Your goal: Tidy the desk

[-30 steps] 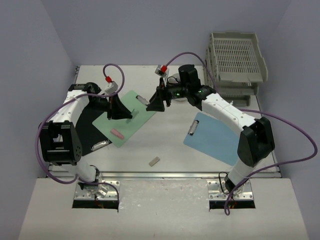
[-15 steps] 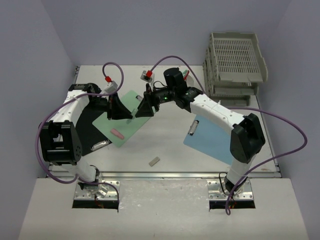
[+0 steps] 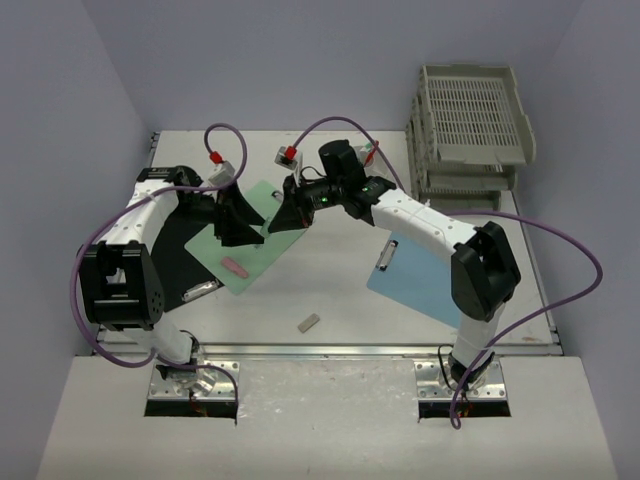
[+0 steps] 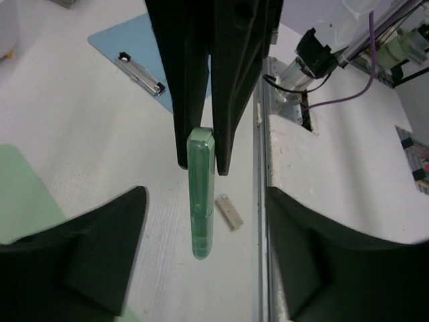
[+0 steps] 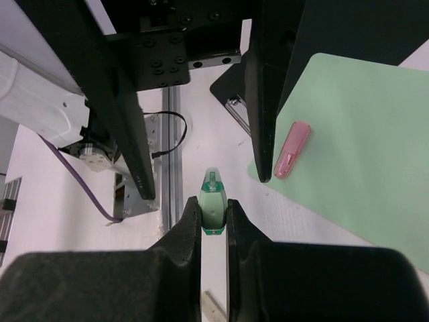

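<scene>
My right gripper (image 5: 214, 213) is shut on a green marker (image 5: 214, 203) and holds it above the white desk (image 3: 340, 290). My left gripper (image 4: 204, 196) is open, and its two fingers stand wide apart on either side of the marker (image 4: 201, 194) without touching it. In the top view the two grippers meet over the right edge of a green clipboard (image 3: 250, 250), the left (image 3: 240, 220) facing the right (image 3: 286, 212). The marker itself is mostly hidden there. A pink marker (image 3: 234, 266) lies on the green clipboard and also shows in the right wrist view (image 5: 293, 149).
A blue clipboard (image 3: 420, 280) lies at the right under my right arm. A black clipboard (image 3: 185, 245) lies at the left, partly under the green one. A small beige block (image 3: 309, 322) lies near the front metal rail (image 3: 380, 350). Grey stacked trays (image 3: 470, 125) stand at the back right.
</scene>
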Action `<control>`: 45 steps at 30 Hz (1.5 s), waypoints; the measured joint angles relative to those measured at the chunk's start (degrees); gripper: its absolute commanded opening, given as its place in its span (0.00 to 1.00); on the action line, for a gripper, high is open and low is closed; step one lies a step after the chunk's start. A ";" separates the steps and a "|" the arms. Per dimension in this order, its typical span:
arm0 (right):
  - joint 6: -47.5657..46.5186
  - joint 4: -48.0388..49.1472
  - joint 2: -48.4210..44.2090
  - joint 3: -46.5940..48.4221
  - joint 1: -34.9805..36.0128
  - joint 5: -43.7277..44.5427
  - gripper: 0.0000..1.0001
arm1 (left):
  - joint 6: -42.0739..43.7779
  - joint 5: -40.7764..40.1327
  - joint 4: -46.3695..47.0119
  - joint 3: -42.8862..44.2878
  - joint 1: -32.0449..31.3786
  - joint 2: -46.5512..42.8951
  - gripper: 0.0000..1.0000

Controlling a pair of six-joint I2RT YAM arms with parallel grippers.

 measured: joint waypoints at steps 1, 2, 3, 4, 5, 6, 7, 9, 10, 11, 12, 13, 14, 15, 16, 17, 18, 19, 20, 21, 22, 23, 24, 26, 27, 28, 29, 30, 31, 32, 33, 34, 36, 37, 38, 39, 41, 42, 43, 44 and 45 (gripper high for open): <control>-0.15 -0.04 0.00 0.04 -0.07 0.12 0.00 | 0.03 -0.05 0.09 0.08 0.00 0.00 0.96; -0.27 -0.16 0.00 0.04 -0.34 0.27 0.00 | 0.19 0.02 -0.03 0.28 0.00 0.00 0.98; -0.36 -0.38 -0.01 0.04 -0.47 0.31 0.00 | 0.00 0.08 -0.23 0.63 0.00 0.00 1.00; -0.62 -0.73 -0.07 0.04 -0.71 0.49 0.00 | -0.17 -0.08 -0.31 1.07 0.00 0.00 1.00; -1.09 -1.28 -0.20 0.02 -1.12 0.88 0.00 | -0.40 -0.57 -0.16 1.63 0.00 -0.01 1.00; -1.53 -1.98 -0.51 -0.14 -1.72 1.36 0.00 | -1.77 -1.49 0.57 2.17 0.01 -0.07 1.00; -2.23 -2.75 -1.14 -0.54 -2.70 1.97 0.00 | -4.17 -2.86 2.76 2.36 0.02 -0.61 1.00; -4.22 -4.46 -3.13 -1.91 -5.51 3.49 0.00 | -11.39 -6.73 10.61 1.91 0.02 -2.84 1.00; -5.27 -4.76 -4.24 -2.78 -7.30 4.60 0.00 | -16.75 -9.79 17.15 0.18 -0.04 -5.27 1.00; -6.46 -4.96 -5.74 -4.22 -9.56 6.10 0.00 | -21.49 -15.90 24.67 -2.75 -0.72 -9.19 1.00; -7.63 -5.50 -7.34 -5.82 -12.03 7.74 0.00 | -24.89 -20.47 28.69 -4.98 -0.92 -12.69 1.00; -8.77 -6.09 -8.66 -7.18 -14.31 9.47 0.00 | -28.02 -25.82 31.85 -6.31 -1.80 -16.13 1.00; -9.97 -6.31 -9.78 -8.36 -16.68 11.47 0.00 | -30.45 -29.77 34.24 -6.46 -2.80 -18.28 1.00; -11.14 -6.53 -10.62 -9.34 -19.00 13.68 0.00 | -32.63 -32.96 37.11 -6.18 -3.76 -19.87 1.00; -12.21 -6.47 -11.04 -10.03 -21.17 15.95 0.00 | -34.90 -35.55 39.61 -5.65 -4.51 -20.73 1.00; -13.04 -6.47 -11.12 -10.39 -22.78 17.79 0.00 | -36.72 -37.28 41.62 -5.34 -5.20 -21.09 1.00; -13.58 -6.43 -11.13 -10.66 -24.13 19.71 0.00 | -39.31 -39.38 44.11 -5.28 -5.53 -21.20 1.00; -13.89 -6.45 -11.11 -10.89 -25.06 21.49 0.00 | -41.56 -41.63 46.05 -5.42 -5.58 -21.17 1.00; -14.08 -6.44 -11.01 -11.00 -25.90 23.09 0.00 | -44.07 -43.81 47.96 -5.78 -5.57 -21.16 1.00; -14.20 -6.19 -10.78 -11.00 -26.49 24.42 0.00 | -46.81 -46.10 49.92 -6.48 -5.55 -21.18 1.00; -14.25 -5.80 -10.52 -10.99 -26.83 25.49 0.00 | -49.03 -48.16 51.46 -7.22 -5.52 -21.19 1.00; -14.15 -5.46 -10.10 -10.95 -27.08 26.35 0.00 | -50.81 -49.95 52.43 -7.85 -5.48 -21.18 1.00; -13.91 -5.06 -9.33 -10.86 -27.32 27.12 0.00 | -52.62 -51.91 53.18 -8.47 -5.46 -21.18 1.00; -13.36 -4.12 -7.59 -10.55 -27.38 28.31 0.00 | -55.49 -55.55 53.95 -9.22 -5.46 -21.18 1.00; -13.04 -3.97 -6.57 -10.31 -27.38 28.81 0.00 | -55.82 -57.07 54.05 -9.39 -5.46 -21.16 1.00; -12.75 -3.65 -5.50 -9.92 -27.38 29.57 0.00 | -55.60 -58.35 54.01 -9.47 -5.42 -21.16 1.00; -12.43 -2.98 -4.32 -9.46 -27.38 30.14 0.00 | -55.28 -59.14 53.96 -9.47 -5.37 -21.16 1.00; -12.23 -2.42 -3.29 -9.12 -27.38 30.85 0.00 | -54.54 -59.30 53.90 -9.48 -5.09 -21.16 1.00; -11.94 -1.98 -2.20 -8.72 -27.38 31.31 0.00 | -53.14 -58.87 53.56 -9.56 -4.94 -21.16 1.00; -11.77 -1.63 -1.42 -8.39 -27.38 31.57 0.00 | -52.05 -58.36 53.30 -9.80 -4.70 -21.17 1.00; -11.60 -1.29 -0.66 -8.07 -27.38 31.82 0.00 | -50.97 -57.86 53.04 -10.06 -4.44 -21.18 1.00; -11.32 -1.31 -0.03 -7.69 -27.38 32.17 0.00 | -49.84 -57.27 52.86 -10.49 -4.24 -21.18 1.00; -10.67 -1.18 1.07 -6.71 -27.38 32.50 0.00 | -47.82 -56.14 52.13 -11.76 -3.83 -21.29 1.00; -10.31 -1.17 1.47 -6.25 -27.38 32.60 0.00 | -47.01 -55.78 51.88 -12.40 -3.68 -21.29 1.00; -10.00 -1.14 1.72 -5.72 -27.38 32.64 0.00 | -46.23 -55.46 51.57 -13.13 -3.56 -21.29 1.00; -9.66 -1.01 1.86 -5.27 -27.38 32.64 0.00 | -45.73 -55.18 51.17 -13.75 -3.54 -21.29 1.00; -9.14 -0.74 1.86 -4.63 -27.38 32.58 0.00 | -44.65 -54.70 50.17 -14.56 -3.52 -21.27 1.00; -8.84 -0.50 1.86 -4.38 -27.38 32.47 0.00 | -44.06 -54.39 49.75 -14.84 -3.52 -21.27 1.00; -8.48 -0.25 1.85 -4.20 -27.38 32.27 0.00 | -43.49 -54.06 49.49 -15.00 -3.52 -21.27 1.00; -8.07 -0.10 1.82 -4.09 -27.38 32.05 0.00 | -43.06 -53.75 49.37 -15.10 -3.52 -21.27 1.00; -7.62 0.07 1.76 -4.07 -27.38 31.76 0.00 | -42.49 -53.46 49.24 -15.17 -3.52 -21.27 1.00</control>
